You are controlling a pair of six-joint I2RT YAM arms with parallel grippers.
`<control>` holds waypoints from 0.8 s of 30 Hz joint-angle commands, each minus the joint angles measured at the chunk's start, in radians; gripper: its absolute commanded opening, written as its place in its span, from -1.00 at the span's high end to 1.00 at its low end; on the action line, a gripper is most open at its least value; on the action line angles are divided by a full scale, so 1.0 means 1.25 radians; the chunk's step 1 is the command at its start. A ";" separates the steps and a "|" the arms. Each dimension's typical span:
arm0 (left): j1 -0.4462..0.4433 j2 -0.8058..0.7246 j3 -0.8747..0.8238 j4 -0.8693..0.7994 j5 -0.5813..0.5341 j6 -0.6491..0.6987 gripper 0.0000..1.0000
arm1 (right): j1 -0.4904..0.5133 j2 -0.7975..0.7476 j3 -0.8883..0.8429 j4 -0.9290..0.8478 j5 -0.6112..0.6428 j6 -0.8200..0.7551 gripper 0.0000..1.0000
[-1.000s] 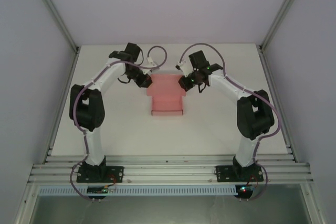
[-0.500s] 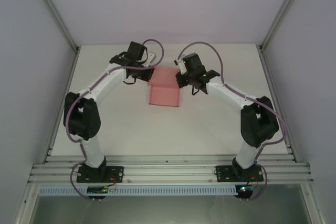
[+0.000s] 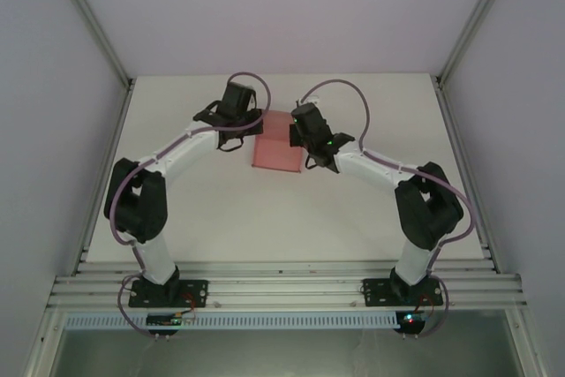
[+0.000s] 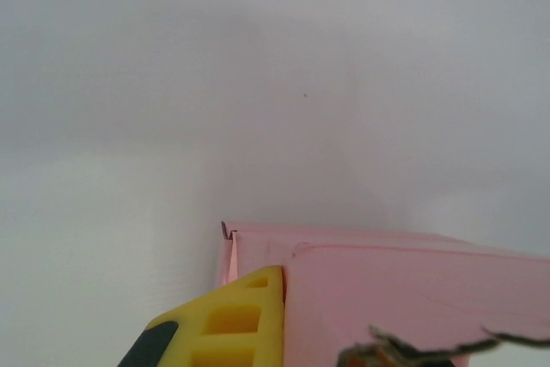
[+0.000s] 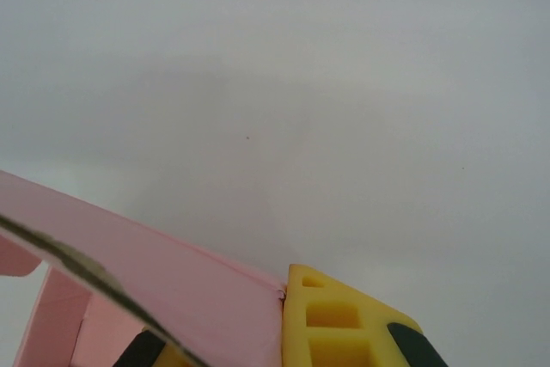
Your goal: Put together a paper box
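Observation:
The pink paper box [image 3: 277,146] is a partly folded card sheet held up over the far middle of the table. My left gripper [image 3: 255,126] is shut on its left edge and my right gripper [image 3: 297,132] on its right edge. In the left wrist view one yellow finger [image 4: 234,322] presses the left side of a pink panel [image 4: 404,298]; the other finger is hidden behind the card. In the right wrist view a yellow finger [image 5: 337,324] clamps the pink panel [image 5: 163,277] from the right.
The white table [image 3: 221,209] stretches toward the arm bases. Pale enclosure walls and metal frame posts [image 3: 92,33] stand at the sides and back. Purple cables loop off both wrists.
Both arms have moved toward the back and closer together, carrying the pink card. It has folded up, and the front flap that lay on the table has risen with it.

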 commanded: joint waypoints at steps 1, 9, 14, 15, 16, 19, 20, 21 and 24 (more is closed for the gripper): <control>-0.015 -0.017 -0.023 0.042 -0.025 -0.054 1.00 | -0.006 0.021 0.008 0.092 0.072 0.054 0.98; -0.020 -0.025 -0.112 0.126 -0.014 -0.033 1.00 | 0.000 0.039 -0.069 0.228 0.077 0.031 0.98; -0.038 -0.037 -0.183 0.201 -0.023 -0.051 1.00 | 0.017 0.039 -0.113 0.262 0.090 0.007 0.99; -0.043 -0.041 -0.203 0.221 -0.024 -0.057 1.00 | 0.019 0.038 -0.117 0.258 0.099 0.009 0.99; -0.048 -0.046 -0.218 0.237 -0.024 -0.060 1.00 | 0.020 0.037 -0.123 0.256 0.099 0.009 0.98; -0.063 -0.063 -0.261 0.267 -0.031 -0.049 1.00 | 0.027 0.028 -0.150 0.272 0.110 0.002 0.98; -0.068 -0.071 -0.275 0.277 -0.035 -0.043 1.00 | 0.031 0.025 -0.157 0.274 0.117 -0.001 0.98; -0.075 -0.077 -0.294 0.289 -0.039 -0.036 1.00 | 0.035 0.021 -0.166 0.275 0.128 -0.005 0.96; -0.089 -0.098 -0.368 0.349 -0.054 -0.042 1.00 | 0.048 0.014 -0.196 0.278 0.135 -0.020 0.87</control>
